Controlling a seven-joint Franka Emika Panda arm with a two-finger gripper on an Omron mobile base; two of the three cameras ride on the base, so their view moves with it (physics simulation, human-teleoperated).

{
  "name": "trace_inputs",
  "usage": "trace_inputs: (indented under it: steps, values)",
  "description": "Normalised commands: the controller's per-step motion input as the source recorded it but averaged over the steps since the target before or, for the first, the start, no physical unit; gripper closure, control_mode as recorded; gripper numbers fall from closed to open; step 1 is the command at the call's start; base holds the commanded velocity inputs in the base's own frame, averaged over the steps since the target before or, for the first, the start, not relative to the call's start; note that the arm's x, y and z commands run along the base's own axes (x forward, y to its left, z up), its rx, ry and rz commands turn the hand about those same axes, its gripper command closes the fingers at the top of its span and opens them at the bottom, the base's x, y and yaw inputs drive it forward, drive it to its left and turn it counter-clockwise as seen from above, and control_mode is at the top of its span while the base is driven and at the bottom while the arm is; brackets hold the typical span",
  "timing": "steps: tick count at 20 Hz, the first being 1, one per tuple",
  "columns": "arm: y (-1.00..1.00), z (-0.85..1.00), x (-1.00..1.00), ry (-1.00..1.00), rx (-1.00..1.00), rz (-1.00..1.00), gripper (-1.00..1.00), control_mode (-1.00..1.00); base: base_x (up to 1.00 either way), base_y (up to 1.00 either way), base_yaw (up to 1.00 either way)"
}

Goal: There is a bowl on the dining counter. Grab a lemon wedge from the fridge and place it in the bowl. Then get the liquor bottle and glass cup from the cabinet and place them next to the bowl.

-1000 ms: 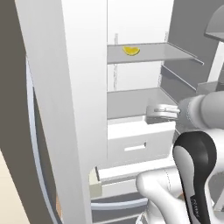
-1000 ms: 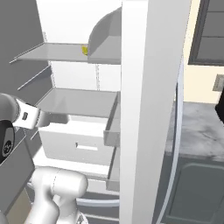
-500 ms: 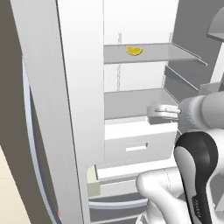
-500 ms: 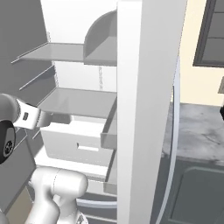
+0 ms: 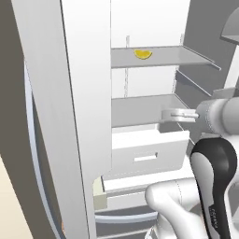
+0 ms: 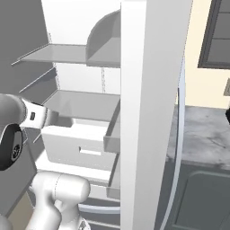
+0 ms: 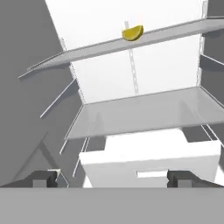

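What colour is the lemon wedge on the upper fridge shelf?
The lemon wedge is yellow; the hand view shows it best.

The fridge (image 6: 81,40) stands open, its white door (image 6: 150,112) edge-on through the middle of the scene with a bin (image 6: 112,130) jutting from its inner side. Inside, an upper shelf (image 6: 56,54) and a lower shelf (image 6: 83,104) sit above a white drawer (image 6: 76,146) with a slot handle, and the arm (image 6: 18,121) reaches in from the left at the height of the lower shelf, its white base (image 6: 56,195) bulking below. To the right of the door a grey counter (image 6: 202,134) runs under a cream wall (image 6: 200,85) with a dark-framed cabinet (image 6: 218,33) above.
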Motion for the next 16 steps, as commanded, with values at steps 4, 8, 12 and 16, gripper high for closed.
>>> trace_inputs:
  steps: [4, 8, 12, 16]
  values:
    - [-0.26, 0.55, 0.42, -0.23, -0.14, 0.17, -1.0, -1.0, 0.0, 0.0, 0.0]
    - [-0.03, 0.6, 0.57, -0.15, -0.19, 0.07, -1.0, -1.0, 0.0, 0.0, 0.0]
    - [-0.04, 0.52, 0.63, -0.05, -0.15, 0.09, -1.0, -1.0, 0.0, 0.0, 0.0]
    - [0.0, 0.33, 0.55, -0.04, -0.18, 0.1, -1.0, -1.0, 0.0, 0.0, 0.0]
